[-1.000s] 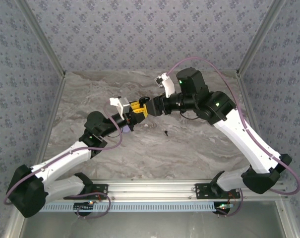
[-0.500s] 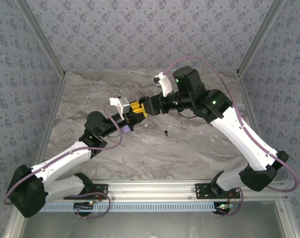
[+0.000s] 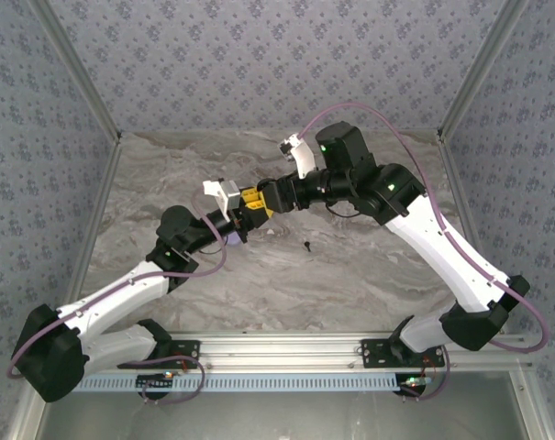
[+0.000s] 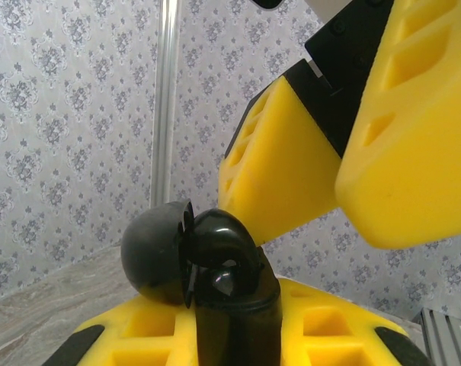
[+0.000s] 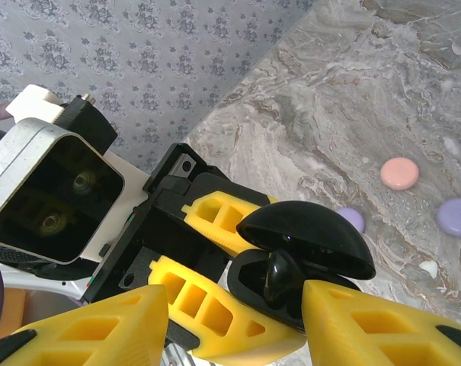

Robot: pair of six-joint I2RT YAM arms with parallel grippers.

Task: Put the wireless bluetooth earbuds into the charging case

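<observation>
Right wrist view, entry one: charging case [image 5: 245,284], black, its lid [image 5: 306,239] hinged open, held off the desk [image 3: 369,266] where the two arms meet. Entry two: your left tool [image 4: 232,329], yellow fingers closed tight on the case's body from both sides. Entry three: your right tool [image 5: 234,305], yellow fingers partly apart and flanking the case. Nothing is clamped between them, and you cannot tell whether the finger beside the case touches it. Entry four: a glossy black rounded piece [image 5: 280,276] in the case's mouth under the lid, apparently an earbud, though you cannot be sure from these views. Entry five: a black earbud [image 3: 308,245], tiny, lying loose on the desk near the two tools, on the side toward the arm bases. Entry six: one pink disc [image 5: 399,173] and two lavender discs [image 5: 455,216], flat on the desk beyond the case and apart from one another. One lavender disc is partly hidden behind the lid.
</observation>
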